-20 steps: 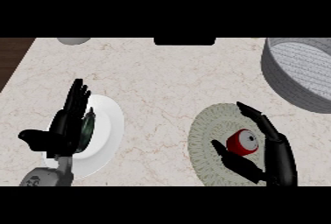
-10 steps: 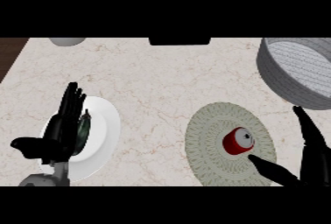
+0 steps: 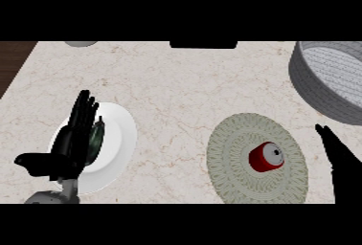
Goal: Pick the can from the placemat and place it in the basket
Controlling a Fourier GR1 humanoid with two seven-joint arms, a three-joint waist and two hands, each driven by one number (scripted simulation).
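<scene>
Can (image 3: 265, 157) is red and stands upright on the round placemat (image 3: 230, 143), a bit right of the mat's middle, pale end facing up. The placemat sits toward the near right part of the counter (image 3: 176, 86). My right hand (image 3: 341, 160) comes in at the counter's near right corner, just right of the placemat and partly cut off by the view's edge. What I see of its fingers is straight and pointing at the far edge, with nothing in them. It's apart from the can, no contact. The basket (image 3: 314, 93), grey with a ribbed wall, is at the far right corner, beyond the placemat and my right hand. My left hand (image 3: 76, 141) is over the white plate (image 3: 120, 136) near the left edge, fingers straight up toward the far edge, thumb out left, nothing gripped. A dark green thing (image 3: 97, 139) shows on the plate right beside those fingers; I can't tell what it is or whether they touch. At the far edge there's a grey object (image 3: 81, 43) and a black object (image 3: 203, 44), both cut off.
</scene>
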